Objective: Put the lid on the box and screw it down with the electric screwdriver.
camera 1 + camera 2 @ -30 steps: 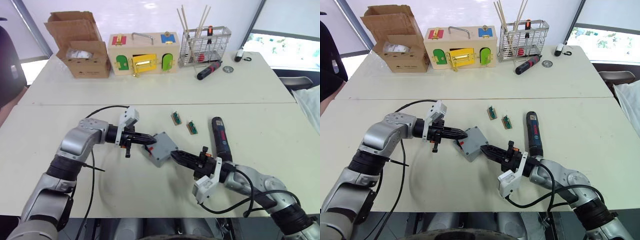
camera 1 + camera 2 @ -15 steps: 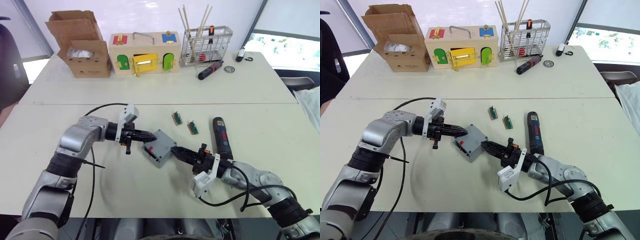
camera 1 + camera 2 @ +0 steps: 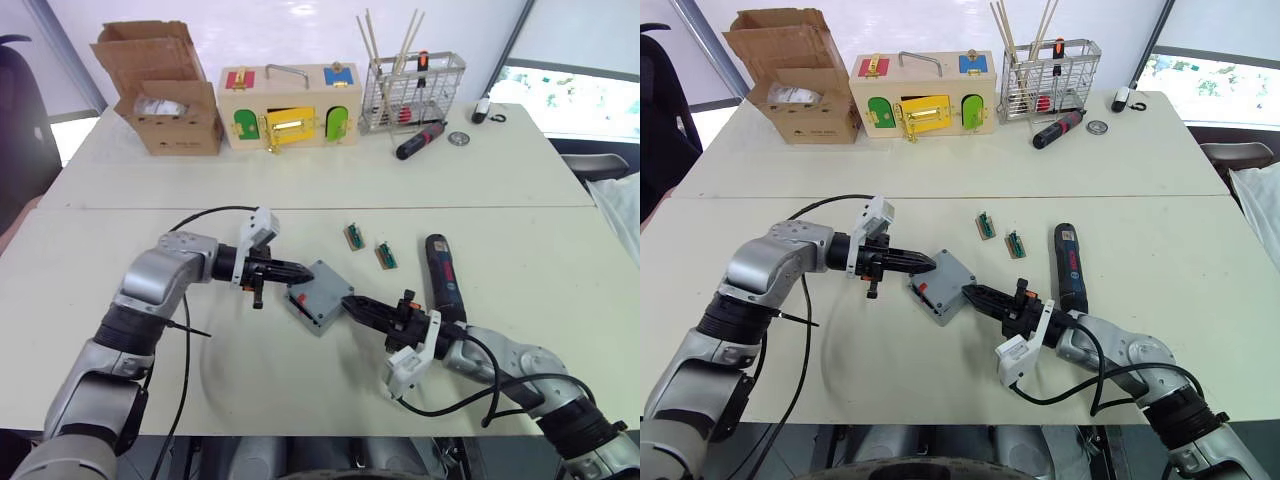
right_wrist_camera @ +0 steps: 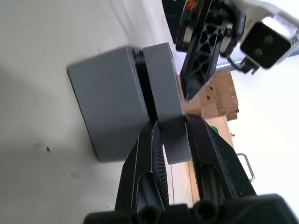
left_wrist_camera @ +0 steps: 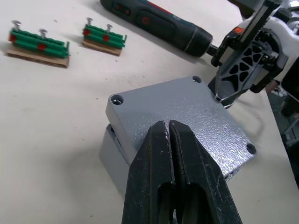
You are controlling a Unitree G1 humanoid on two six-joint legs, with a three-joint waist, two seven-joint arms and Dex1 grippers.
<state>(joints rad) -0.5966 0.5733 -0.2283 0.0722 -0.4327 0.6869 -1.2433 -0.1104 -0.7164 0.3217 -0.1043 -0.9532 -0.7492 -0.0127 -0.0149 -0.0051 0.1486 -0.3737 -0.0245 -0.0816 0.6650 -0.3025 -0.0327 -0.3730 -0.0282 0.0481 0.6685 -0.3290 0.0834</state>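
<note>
1. Bright, even daylight; the far window (image 3: 565,88) at right is blown out white.
2. Soft shadows lie on the pale table (image 3: 520,180).
3. Wrist views blur near their own fingers.
4. Head views bend straight edges.

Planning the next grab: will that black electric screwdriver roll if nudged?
Probably yes: the electric screwdriver is a round cylinder lying flat and free on the table. It looks stiff and dense, so likely heavy for its size. Its smooth casing may slip.
</note>
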